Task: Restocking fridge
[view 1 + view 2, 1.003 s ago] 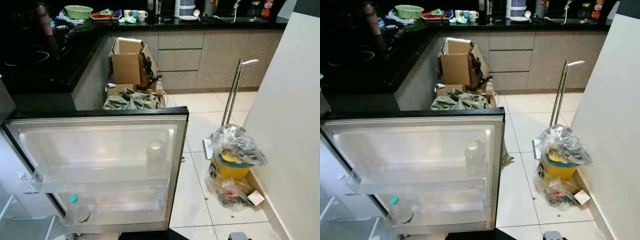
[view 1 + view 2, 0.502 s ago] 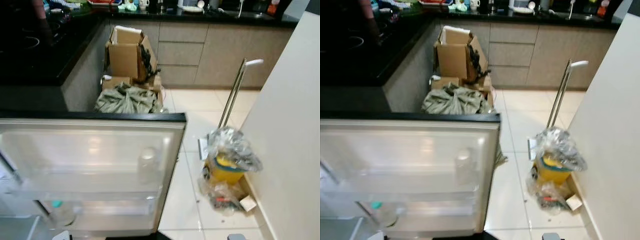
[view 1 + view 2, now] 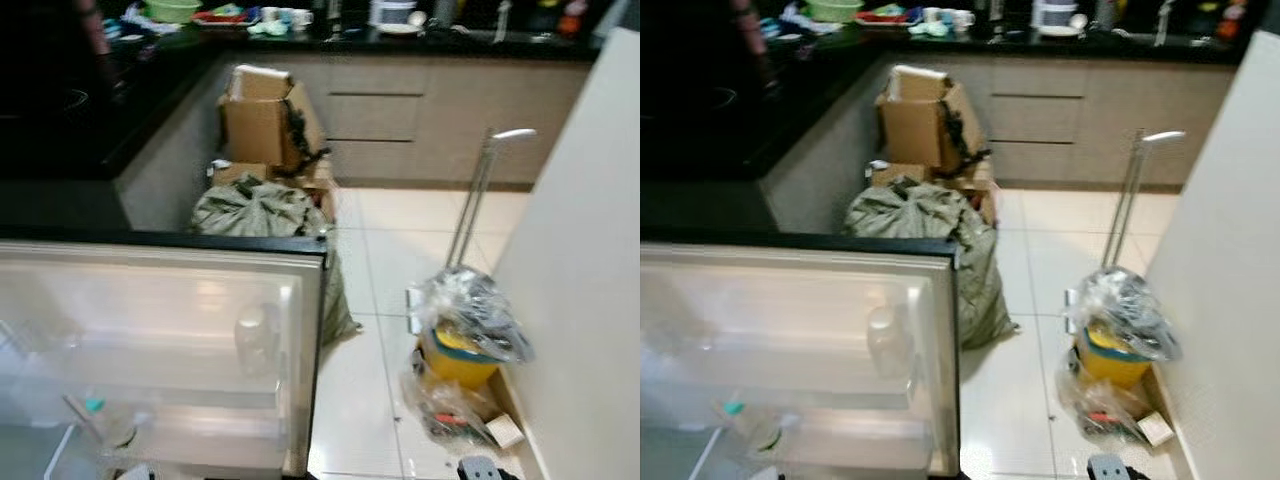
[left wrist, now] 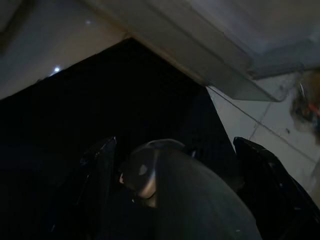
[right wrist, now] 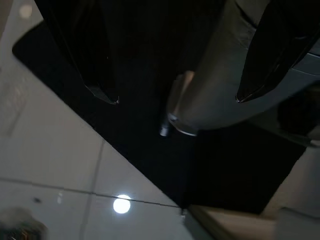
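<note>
Both end effectors hang low, fingers (image 4: 100, 170) spread, over tiled floor (image 5: 50, 150).

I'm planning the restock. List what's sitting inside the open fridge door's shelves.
The fridge door holds a clear white-capped bottle on its upper shelf and a teal-capped bottle on the lower one. The frosted shelf fronts and blur hide the bottles' lower parts and anything smaller beside them.
</note>
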Controlling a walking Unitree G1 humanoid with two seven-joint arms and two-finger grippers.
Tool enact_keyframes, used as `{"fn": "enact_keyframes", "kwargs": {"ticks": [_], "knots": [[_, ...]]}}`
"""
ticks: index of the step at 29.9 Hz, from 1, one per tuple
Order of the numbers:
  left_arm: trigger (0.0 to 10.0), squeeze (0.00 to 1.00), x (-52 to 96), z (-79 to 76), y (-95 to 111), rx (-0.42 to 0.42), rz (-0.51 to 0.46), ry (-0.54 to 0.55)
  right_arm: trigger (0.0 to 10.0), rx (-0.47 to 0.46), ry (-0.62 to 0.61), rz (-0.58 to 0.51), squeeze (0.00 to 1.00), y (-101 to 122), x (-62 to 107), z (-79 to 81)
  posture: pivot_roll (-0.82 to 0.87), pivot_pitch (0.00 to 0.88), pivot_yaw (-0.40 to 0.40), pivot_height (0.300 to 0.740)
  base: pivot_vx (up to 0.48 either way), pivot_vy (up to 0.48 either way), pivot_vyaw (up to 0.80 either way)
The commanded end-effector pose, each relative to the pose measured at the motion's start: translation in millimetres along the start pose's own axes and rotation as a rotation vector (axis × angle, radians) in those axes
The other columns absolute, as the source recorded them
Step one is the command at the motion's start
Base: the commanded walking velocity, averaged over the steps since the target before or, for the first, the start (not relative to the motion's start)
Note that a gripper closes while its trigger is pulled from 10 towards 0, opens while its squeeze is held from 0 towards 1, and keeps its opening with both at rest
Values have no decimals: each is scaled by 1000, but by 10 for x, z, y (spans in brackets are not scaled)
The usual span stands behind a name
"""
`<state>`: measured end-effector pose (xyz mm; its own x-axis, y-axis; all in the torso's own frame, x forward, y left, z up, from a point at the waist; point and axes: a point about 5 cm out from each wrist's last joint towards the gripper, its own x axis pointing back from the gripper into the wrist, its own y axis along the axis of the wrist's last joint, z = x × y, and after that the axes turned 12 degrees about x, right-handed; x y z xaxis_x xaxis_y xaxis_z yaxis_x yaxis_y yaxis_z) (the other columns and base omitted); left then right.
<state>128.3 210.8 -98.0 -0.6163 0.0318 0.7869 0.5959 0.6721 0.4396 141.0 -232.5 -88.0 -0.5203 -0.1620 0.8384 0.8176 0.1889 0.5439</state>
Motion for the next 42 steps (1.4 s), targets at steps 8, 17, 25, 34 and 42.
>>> {"fn": "enact_keyframes", "kwargs": {"ticks": [8,17,25,34,42], "knots": [[10000,0,14,21,-30,-22,17,-1,10000,-27,15,6,0,-70,11,37,-48,39,-14,740,0,0,642],[10000,0,22,36,-42,-27,27,-5,10000,-37,21,23,0,-140,30,49,-48,36,-13,740,0,0,644],[10000,0,12,-1,-53,-35,47,-36,10000,-39,-14,33,0,-146,35,20,-49,33,-13,740,0,-324,292],[10000,0,14,13,-47,-22,41,-22,10000,-30,-26,57,0,-191,45,20,-49,34,-11,740,0,-470,0],[10000,0,20,30,-57,-22,41,-8,10000,-20,-34,66,0,-210,51,16,-50,35,-11,740,0,0,0]]}}
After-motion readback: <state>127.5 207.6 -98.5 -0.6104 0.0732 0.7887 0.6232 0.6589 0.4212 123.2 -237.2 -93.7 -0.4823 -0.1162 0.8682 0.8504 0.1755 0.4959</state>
